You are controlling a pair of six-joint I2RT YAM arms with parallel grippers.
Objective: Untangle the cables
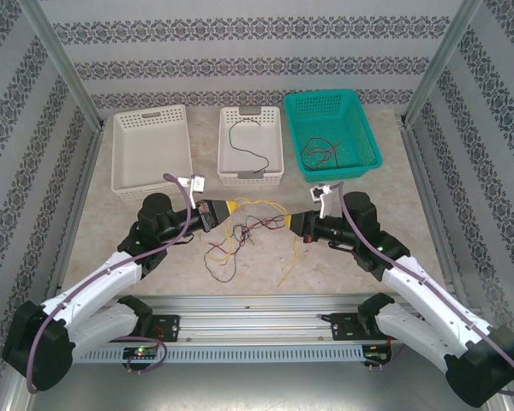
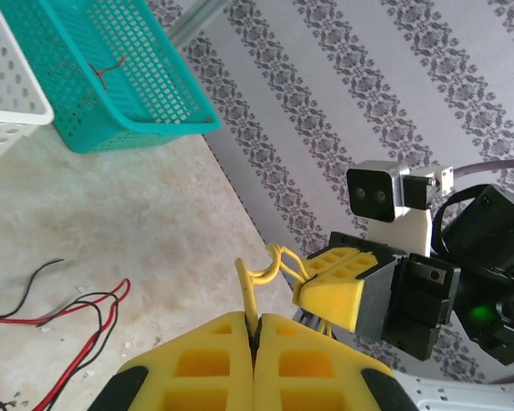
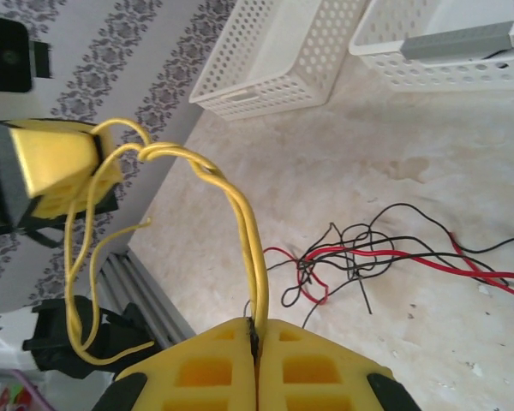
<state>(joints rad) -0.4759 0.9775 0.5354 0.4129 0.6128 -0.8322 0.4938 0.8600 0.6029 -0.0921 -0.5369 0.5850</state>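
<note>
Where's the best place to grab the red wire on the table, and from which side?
Best bet: grip the red wire at its loop end that trails clear of the knot. It lies flat on the table, so come straight down, jaws across the strand. The left gripper and right gripper are both shut on the yellow wire, so one would have to let go first.

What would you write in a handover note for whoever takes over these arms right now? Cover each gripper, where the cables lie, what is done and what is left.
Left gripper: shut on the yellow cables.
Right gripper: shut on the same twisted yellow cables, stretched between the two.
Done: a black cable lies in the middle white basket; red and dark cables in the teal basket.
Left: untwist the yellow ones; red and black tangle lies on the table.
</note>
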